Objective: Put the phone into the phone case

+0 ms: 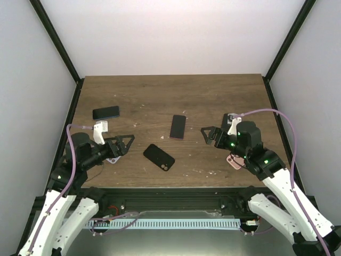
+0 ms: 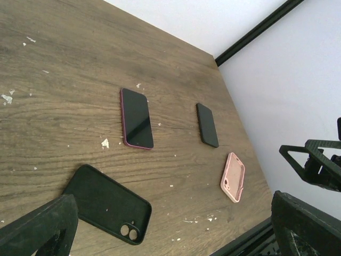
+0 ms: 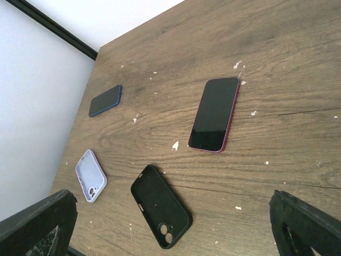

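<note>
Your left claw [image 1: 124, 145] is spread wide, released: nothing sits between the fingers and it touches nothing. It hangs over the near-left part of the worktop [image 1: 160, 90], pointing right. A lavender case [image 3: 90, 176] lies under it, open side up; from the top view only a sliver of that case shows.

Your right claw [image 1: 210, 136] is in the same state: fully spread, empty, no contact. It sits over the right side of the worktop, pointing left. A pink case [image 2: 233, 177] lies near the right edge, mostly under that arm when you look from above.

The magenta-edged phone [image 1: 178, 127] lies flat in the middle of the worktop, screen up, long axis roughly near to far. It is between your two claws, closer to the right one, and clear of both.

The black case [image 1: 159, 157] lies flat, just near-left of that phone and apart from it, with no contact. Its open side is up, with the camera cutout at its near-right end. The phone is not in it.

A dark phone [image 2: 207, 125] lies to the right of the magenta-edged one, well apart from it. A blue-edged phone [image 1: 106, 112] lies flat at far left.
</note>
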